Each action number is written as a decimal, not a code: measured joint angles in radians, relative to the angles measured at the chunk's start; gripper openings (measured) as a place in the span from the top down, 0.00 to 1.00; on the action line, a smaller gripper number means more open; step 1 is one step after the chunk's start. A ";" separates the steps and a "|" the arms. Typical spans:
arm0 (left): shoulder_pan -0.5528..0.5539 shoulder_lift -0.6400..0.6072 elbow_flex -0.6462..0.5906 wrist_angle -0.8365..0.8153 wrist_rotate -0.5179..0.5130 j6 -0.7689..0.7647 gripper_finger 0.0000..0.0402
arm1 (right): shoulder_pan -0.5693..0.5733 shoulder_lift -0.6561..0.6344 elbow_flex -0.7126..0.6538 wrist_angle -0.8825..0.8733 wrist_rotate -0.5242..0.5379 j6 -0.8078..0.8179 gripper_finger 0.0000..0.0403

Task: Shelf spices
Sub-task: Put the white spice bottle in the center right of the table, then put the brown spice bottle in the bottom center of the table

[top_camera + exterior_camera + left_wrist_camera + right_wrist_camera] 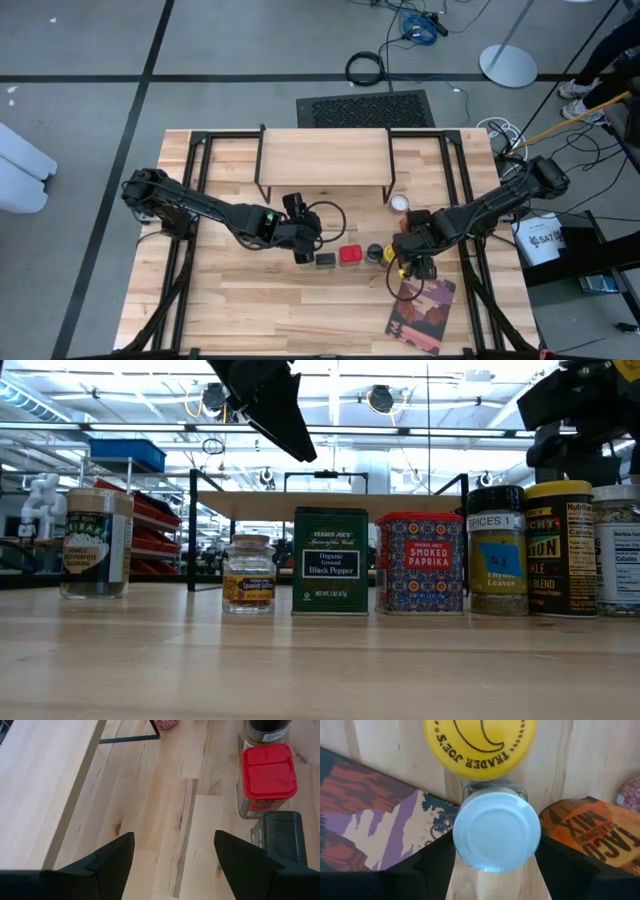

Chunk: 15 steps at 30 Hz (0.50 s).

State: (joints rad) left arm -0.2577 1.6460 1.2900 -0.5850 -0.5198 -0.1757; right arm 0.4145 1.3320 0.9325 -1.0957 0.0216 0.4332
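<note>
from above, the shelf (325, 160) stands at the far edge of the counter (230, 310), midway along it, and a white-topped jar (400, 203) sits just beside its right leg. a short row of spices lies near the counter's middle: a black tin (326, 259), a red-lidded tin (349, 254) and a dark-capped jar (375, 253). the left tool (303, 240) hangs at the left end of that row, the right tool (412, 262) at the right end, over the far edge of a picture-covered book (422, 315) near the front right corner. at counter level, 7 containers stand in a line, among them the black pepper tin (331, 560) and smoked paprika tin (420, 562), with the shelf behind. the left wrist view shows the left tool's fingers (112, 860) apart with nothing between them, over bare wood beside the red lid (268, 772). the right wrist view shows a pale-lidded jar (496, 830) between the right tool's fingers (435, 865), below a yellow lid (479, 745); whether they clamp it, i cannot tell.
</note>
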 joint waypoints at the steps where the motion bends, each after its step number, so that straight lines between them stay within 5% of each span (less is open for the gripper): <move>1: 0.000 -0.005 0.000 0.000 0.000 0.000 0.29 | 0.000 -0.009 0.000 0.000 0.000 0.009 0.38; 15: -0.068 -0.232 0.000 -0.207 0.022 -0.205 0.29 | 0.081 -0.190 0.032 -0.007 0.011 0.168 0.38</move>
State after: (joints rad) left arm -0.3254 1.4135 1.2903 -0.7919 -0.4979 -0.3803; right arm 0.4958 1.1421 0.9642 -1.1032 0.0321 0.6016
